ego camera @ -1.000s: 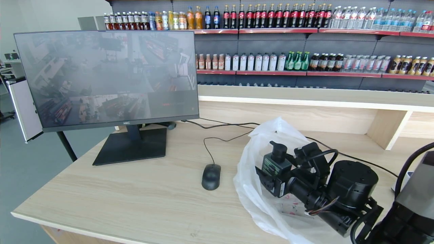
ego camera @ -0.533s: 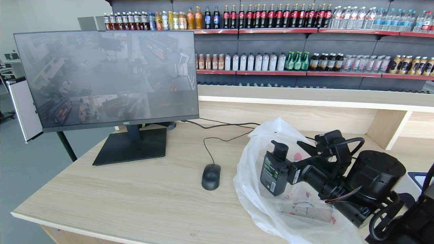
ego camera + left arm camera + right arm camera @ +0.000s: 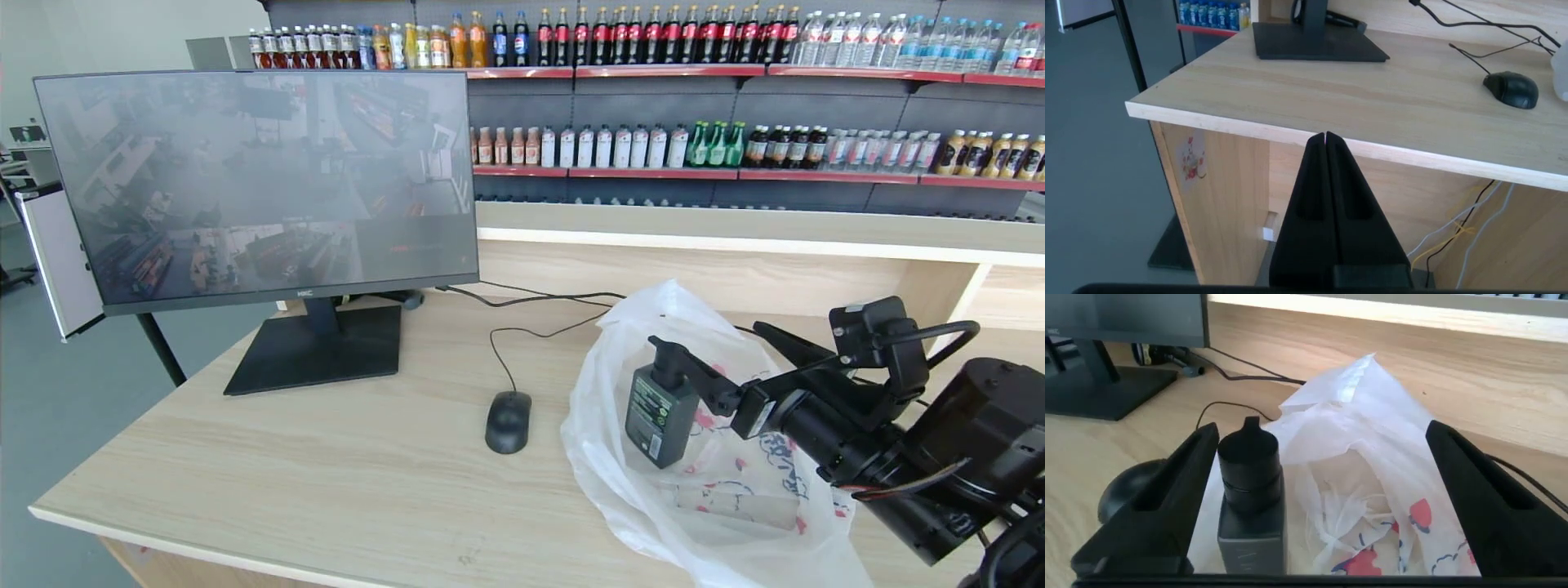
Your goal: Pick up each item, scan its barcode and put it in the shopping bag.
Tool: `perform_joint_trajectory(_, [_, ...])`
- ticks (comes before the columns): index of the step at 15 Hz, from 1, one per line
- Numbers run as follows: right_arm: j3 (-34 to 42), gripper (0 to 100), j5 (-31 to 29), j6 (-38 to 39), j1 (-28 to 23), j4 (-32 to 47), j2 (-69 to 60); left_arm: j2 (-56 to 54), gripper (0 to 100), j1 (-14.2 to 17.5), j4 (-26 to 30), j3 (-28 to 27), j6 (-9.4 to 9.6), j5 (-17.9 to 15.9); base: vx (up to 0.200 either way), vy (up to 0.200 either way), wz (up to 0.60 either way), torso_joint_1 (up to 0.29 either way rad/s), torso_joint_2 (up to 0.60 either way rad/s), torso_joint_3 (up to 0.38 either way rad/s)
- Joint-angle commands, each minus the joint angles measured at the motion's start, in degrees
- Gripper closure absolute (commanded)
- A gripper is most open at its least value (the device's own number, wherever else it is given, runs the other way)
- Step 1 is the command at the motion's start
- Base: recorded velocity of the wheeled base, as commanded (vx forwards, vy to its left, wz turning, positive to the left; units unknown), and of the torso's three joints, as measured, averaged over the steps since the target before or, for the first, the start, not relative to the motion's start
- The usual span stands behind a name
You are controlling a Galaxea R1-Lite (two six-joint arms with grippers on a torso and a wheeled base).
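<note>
A dark green pump bottle [image 3: 660, 412] stands upright inside the white shopping bag [image 3: 629, 498] on the wooden counter. My right gripper [image 3: 718, 347] is open above the bag, its fingers spread wide. One finger lies right beside the bottle's black cap, and I cannot tell if they touch. In the right wrist view the bottle [image 3: 1249, 510] stands close to one finger of the right gripper [image 3: 1323, 433], with the bag [image 3: 1372, 400] behind it. My left gripper [image 3: 1325, 140] is shut and empty, low in front of the counter's front edge [image 3: 1315, 131].
A monitor [image 3: 253, 184] on its stand fills the counter's left. A black mouse [image 3: 508, 421] with its cable lies just left of the bag. A pale boxed item [image 3: 739, 506] lies in the bag. Shelves of drink bottles [image 3: 735, 98] stand behind the counter.
The right gripper stayed open by the bottle, which still stands in the bag. The right arm drew back to the right.
</note>
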Motion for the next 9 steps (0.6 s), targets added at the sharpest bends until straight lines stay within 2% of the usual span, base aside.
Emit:
perform_joint_trajectory(1, [0.2,0,0.0,-0.1,0.1,-0.1,-1.4,0.0,100,0.0,0.0,-0.1,-0.04,0.0,-0.2,0.0,0.0,0.017,0.01,-0.002])
perform_joint_trajectory(5, [1.2,0,0.0,-0.1,0.1,-0.1,-2.1,0.0,100,0.0,0.0,0.0,0.05,0.0,-0.2,0.0,0.0,-0.007,0.0,0.002])
perform_joint_trajectory(9, [1.3,0,0.0,-0.1,-0.2,-0.1,-2.4,0.0,100,0.0,0.0,0.0,0.22,0.0,0.0,0.0,0.0,0.0,0.0,0.0])
